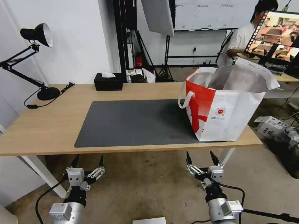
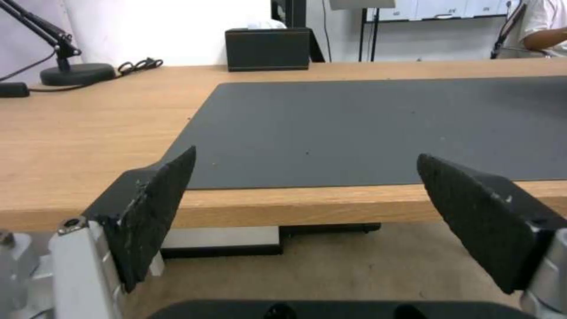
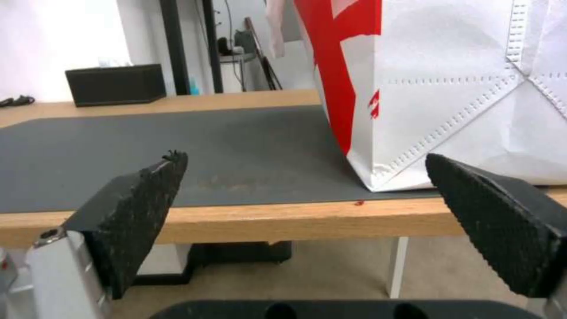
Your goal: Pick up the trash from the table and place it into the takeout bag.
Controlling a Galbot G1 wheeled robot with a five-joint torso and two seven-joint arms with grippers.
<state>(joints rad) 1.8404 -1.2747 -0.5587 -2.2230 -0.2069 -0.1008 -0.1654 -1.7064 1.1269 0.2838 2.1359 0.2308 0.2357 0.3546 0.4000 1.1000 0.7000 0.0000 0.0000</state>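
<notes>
On the right end of the table (image 1: pixel 46 124), the takeout bag (image 1: pixel 224 105) is standing upright with its mouth gaping open, its base resting partly on the dark grey mat (image 1: pixel 134 123) and partly on bare wood near the front edge. One white loop handle (image 1: pixel 184 96) is hanging down the bag's red side, toward the mat. Inside the bag, silver lining is showing (what lies at the bottom is hidden by the walls). A tiny red crumb (image 3: pixel 359 203) is lying on the wood strip just before the bag's front corner.

In front of the table's near edge, both arms are waiting level, pointing forward toward the desk. The left gripper (image 1: pixel 88 161) is sitting in front of the mat's near left corner, its fingers spread wide and holding nothing. The right gripper (image 1: pixel 201 158) is sitting just in front of the bag's base, fingers likewise spread wide and empty.

At the far edge, a black tissue box (image 1: pixel 109 81) is sitting behind the mat, and a black desk lamp (image 1: pixel 37 62) is standing at the far left corner.
</notes>
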